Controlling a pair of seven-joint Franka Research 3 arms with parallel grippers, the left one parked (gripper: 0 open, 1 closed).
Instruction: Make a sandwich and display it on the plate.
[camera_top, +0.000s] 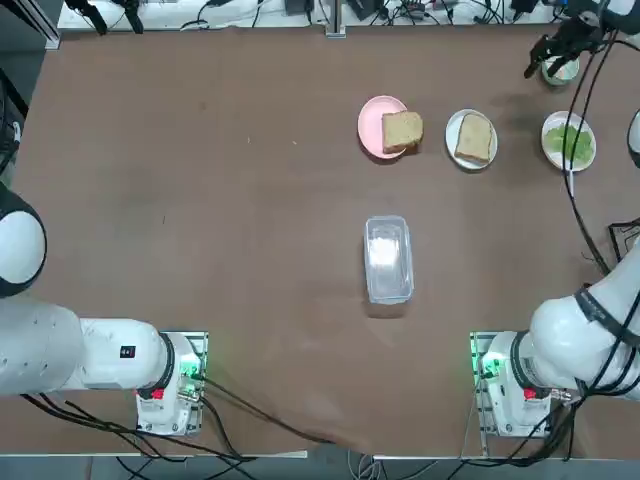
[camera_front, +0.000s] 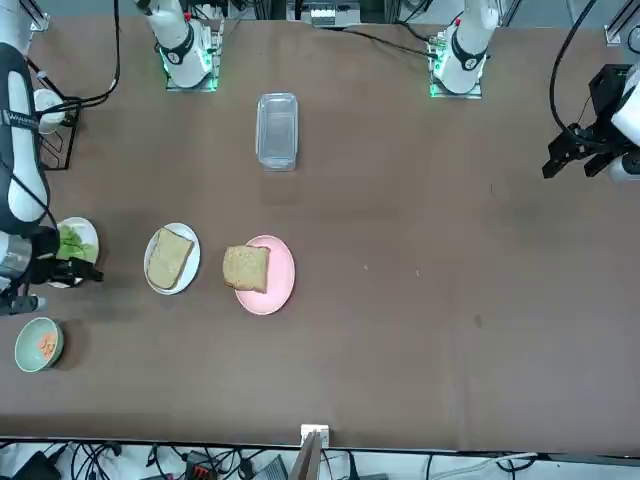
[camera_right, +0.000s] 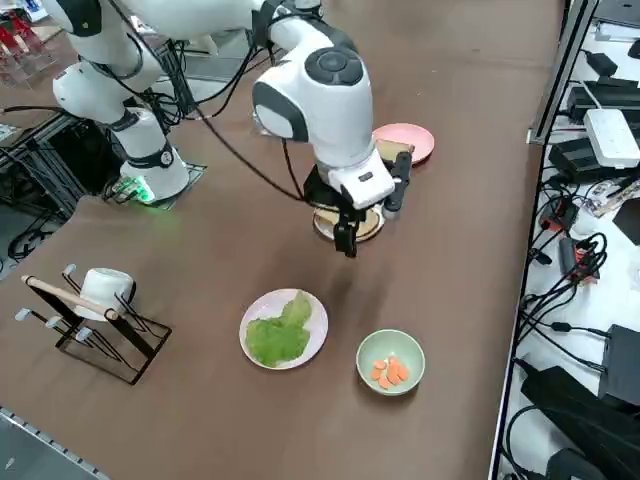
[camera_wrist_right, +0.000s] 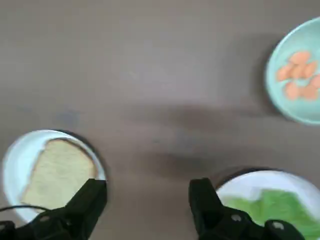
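Observation:
No stacked sandwich is in view; its parts lie apart. One bread slice (camera_top: 474, 138) lies on the white plate (camera_top: 452, 130). Another slice (camera_top: 402, 131) rests half on a pink plate (camera_top: 374, 127). Green lettuce (camera_right: 280, 335) sits on a third plate, and orange pieces (camera_right: 390, 371) fill a pale-green bowl (camera_right: 391, 361). My right gripper (camera_right: 370, 228) hangs open and holds nothing, above the table between the white plate (camera_wrist_right: 15, 160), the lettuce (camera_wrist_right: 272, 207) and the bowl (camera_wrist_right: 300, 107). In the wrist view the right gripper (camera_wrist_right: 147, 200) shows bare tabletop between its fingers.
A clear lidded plastic box (camera_top: 388, 258) lies mid-table toward the bases. A wire rack with a white mug (camera_right: 100, 290) stands by the right arm's base. Cables and power strips (camera_right: 605, 130) lie past the table's right edge.

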